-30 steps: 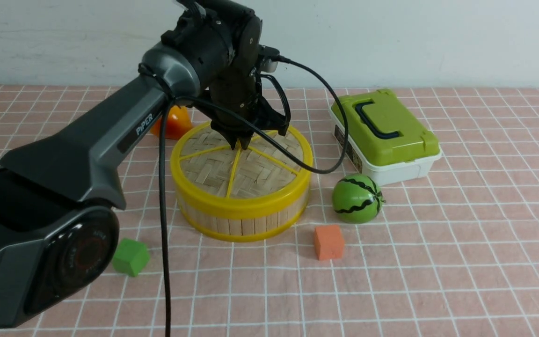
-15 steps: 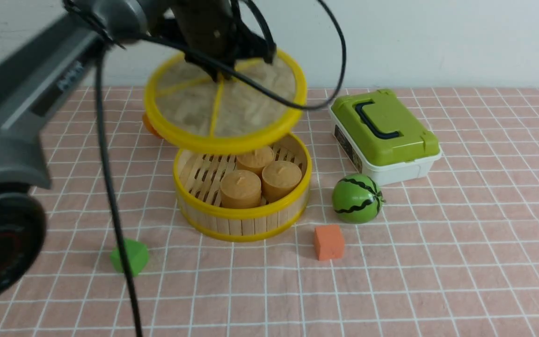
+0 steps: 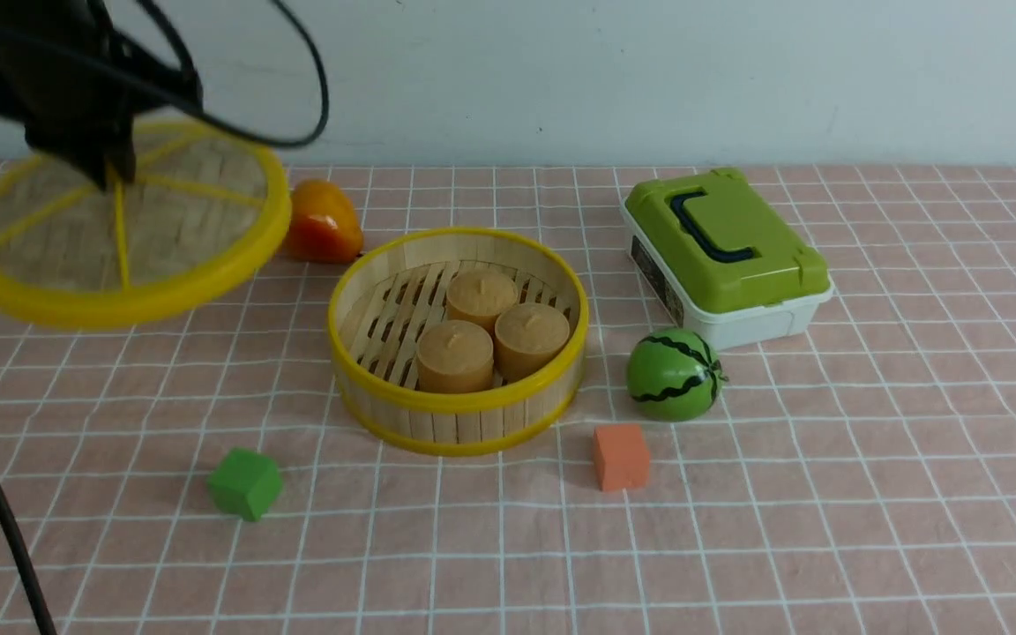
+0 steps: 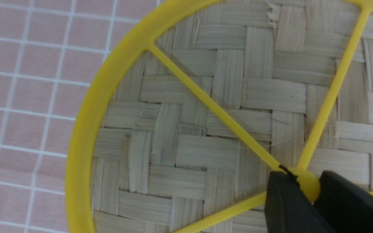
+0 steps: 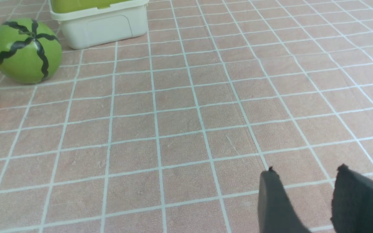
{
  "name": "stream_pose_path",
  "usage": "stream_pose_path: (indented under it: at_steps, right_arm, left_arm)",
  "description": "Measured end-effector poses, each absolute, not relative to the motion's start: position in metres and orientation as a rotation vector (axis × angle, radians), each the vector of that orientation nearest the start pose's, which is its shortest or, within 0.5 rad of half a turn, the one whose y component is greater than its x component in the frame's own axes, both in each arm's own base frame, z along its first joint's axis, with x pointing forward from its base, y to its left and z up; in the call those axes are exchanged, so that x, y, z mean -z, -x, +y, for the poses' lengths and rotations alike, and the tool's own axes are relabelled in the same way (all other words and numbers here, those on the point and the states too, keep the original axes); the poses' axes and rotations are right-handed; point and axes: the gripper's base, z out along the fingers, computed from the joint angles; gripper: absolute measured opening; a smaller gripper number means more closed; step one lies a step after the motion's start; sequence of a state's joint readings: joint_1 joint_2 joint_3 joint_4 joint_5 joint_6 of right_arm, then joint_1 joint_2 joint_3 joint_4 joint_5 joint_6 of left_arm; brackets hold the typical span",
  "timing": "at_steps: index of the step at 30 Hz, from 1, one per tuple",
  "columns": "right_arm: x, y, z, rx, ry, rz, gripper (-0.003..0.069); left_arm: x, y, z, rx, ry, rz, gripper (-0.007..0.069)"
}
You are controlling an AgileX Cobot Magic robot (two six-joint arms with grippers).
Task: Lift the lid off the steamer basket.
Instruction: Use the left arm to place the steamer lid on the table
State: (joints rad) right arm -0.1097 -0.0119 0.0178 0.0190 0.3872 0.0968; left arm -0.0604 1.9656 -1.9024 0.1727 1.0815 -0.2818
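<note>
Left of open basket (image 3: 458, 423), lid (image 3: 190, 225) hangs, rims apart.

Gripped at the gripper's tips: woven bamboo, matt and rough, rimmed in smooth yellow plastic. Farther from the gripper: matt wooden slats, glossy orange fruit (image 3: 323, 222).

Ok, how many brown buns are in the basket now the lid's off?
3 visible: one nearest us, one to its right, one behind them. None seem hidden.
</note>
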Motion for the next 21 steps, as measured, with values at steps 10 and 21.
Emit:
stream_pose_path:
  at_steps: [10,21]
  right_arm:
    - [-0.173,-0.052,-0.005,-0.010,-0.205,1.865,0.0241]
    - [-0.173,-0.052,-0.005,-0.010,-0.205,1.865,0.0241]
  left_arm:
    - [-0.224,-0.452,-0.015,-0.051,0.303,2.523,0.0100]
    - [-0.210,-0.460,-0.016,-0.047,0.308,2.506,0.0104]
